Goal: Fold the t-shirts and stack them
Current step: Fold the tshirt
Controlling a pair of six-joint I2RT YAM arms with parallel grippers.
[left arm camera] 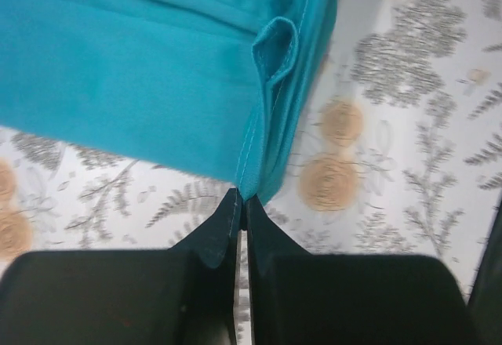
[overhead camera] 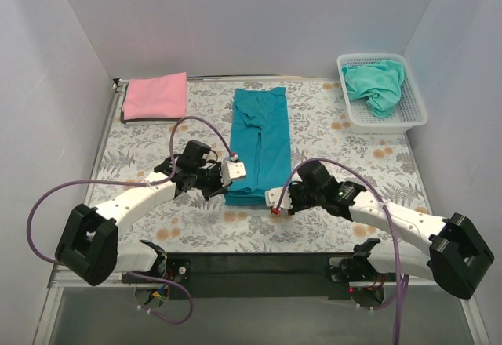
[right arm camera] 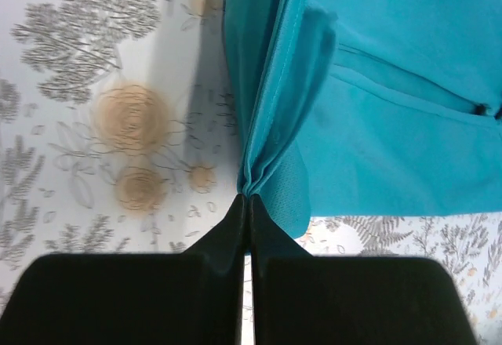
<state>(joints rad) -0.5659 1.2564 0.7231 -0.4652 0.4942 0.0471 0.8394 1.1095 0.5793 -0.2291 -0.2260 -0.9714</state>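
The teal-blue t-shirt (overhead camera: 263,137) is pinched at 2 near corners by the left gripper (left arm camera: 239,204) and right gripper (right arm camera: 247,197), jaws closed.

Pinched shirt (overhead camera: 263,141): teal-blue
Folded shirt (overhead camera: 154,96), beyond left claw (left arm camera: 238,200): pink
Crumpled shirt (overhead camera: 378,82), beyond right claw (right arm camera: 248,197): aqua-green
Counter (overhead camera: 329,125): grey-and-orange floral
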